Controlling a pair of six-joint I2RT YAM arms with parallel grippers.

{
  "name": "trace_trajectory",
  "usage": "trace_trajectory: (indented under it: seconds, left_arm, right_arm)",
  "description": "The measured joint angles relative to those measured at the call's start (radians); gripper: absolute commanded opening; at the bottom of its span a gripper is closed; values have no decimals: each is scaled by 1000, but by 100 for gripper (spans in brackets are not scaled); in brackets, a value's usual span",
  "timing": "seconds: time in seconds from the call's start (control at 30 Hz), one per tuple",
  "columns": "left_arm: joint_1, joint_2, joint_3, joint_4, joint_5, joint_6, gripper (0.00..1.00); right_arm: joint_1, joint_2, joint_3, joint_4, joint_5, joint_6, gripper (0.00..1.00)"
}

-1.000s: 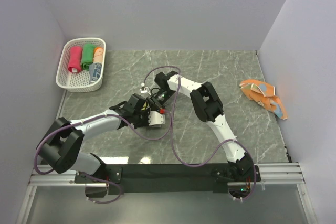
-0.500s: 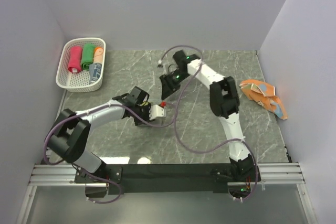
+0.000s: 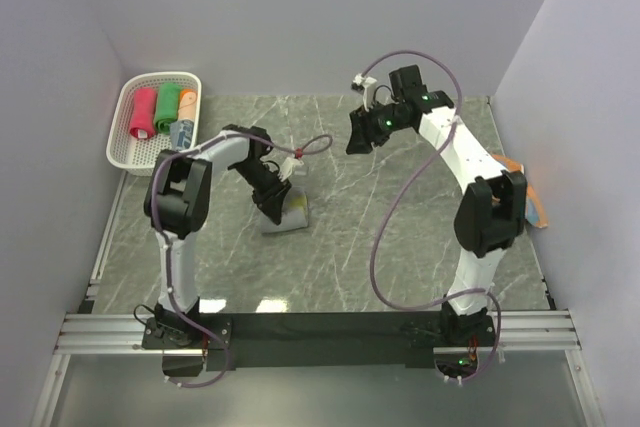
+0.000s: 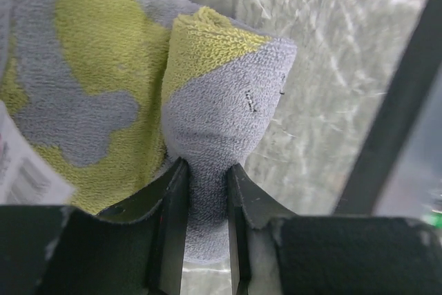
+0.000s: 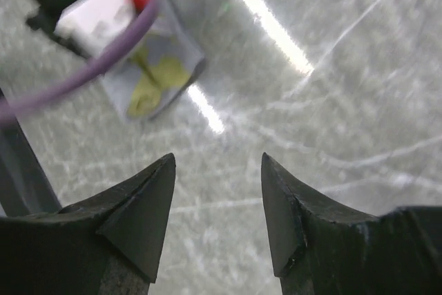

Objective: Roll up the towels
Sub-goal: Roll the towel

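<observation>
A grey and yellow towel [image 3: 291,217] [image 4: 110,94] lies on the marble table, one end folded over into a thick roll. My left gripper [image 3: 273,209] [image 4: 206,191] is shut on that rolled grey end, the cloth squeezed between both fingers. The same towel [image 5: 153,79] shows small and blurred in the right wrist view. My right gripper [image 3: 356,137] [image 5: 217,170] hangs open above the table's far middle, with nothing between its fingers. An orange towel with light-blue marks [image 3: 533,209] lies crumpled at the right edge, partly hidden behind my right arm.
A white perforated basket [image 3: 150,169] stands at the far left and holds rolled towels: pink-red [image 3: 143,113], green [image 3: 166,105], orange [image 3: 188,99] and grey-blue [image 3: 181,133]. Purple cables loop from both arms over the table. Walls close in the left, back and right sides.
My right gripper opened, let go near the towel and swung up to the far right. My left arm turned its gripper nearly in place, still holding the towel, which now shows on the table.
</observation>
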Motion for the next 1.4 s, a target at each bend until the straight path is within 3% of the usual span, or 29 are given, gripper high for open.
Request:
trace_trajectory:
  seconds: [0.17, 0.33, 0.53, 0.8, 1.13, 1.2, 1.23, 1.27, 1.37, 1.4]
  left_arm:
    - [18, 174, 219, -203, 26, -26, 21]
    - [19, 312, 396, -351, 24, -96, 21]
    - [27, 372, 452, -413, 39, -146, 28]
    - [35, 421, 477, -464, 71, -174, 33]
    - [41, 434, 482, -478, 85, -182, 36]
    - [42, 435, 482, -478, 85, -182, 39]
    - [43, 435, 482, -478, 85, -182, 41]
    - [44, 435, 482, -477, 84, -182, 42]
    - [56, 435, 476, -475, 82, -188, 46]
    - [60, 431, 470, -475, 84, -196, 47]
  right_arm:
    - [39, -153, -216, 51, 35, -27, 51]
    - [180, -245, -373, 145, 116, -93, 48]
    - [433, -299, -496, 269, 280, -214, 58]
    - [611, -173, -519, 500, 454, -381, 62]
    - [640, 33, -480, 524, 478, -500, 58]
    - [640, 49, -466, 525, 480, -517, 49]
    - [640, 57, -458, 524, 481, -522, 41]
    - [640, 66, -447, 518, 480, -529, 25]
    - [631, 83, -416, 480, 461, -552, 3]
    - [626, 84, -411, 468, 447, -561, 0]
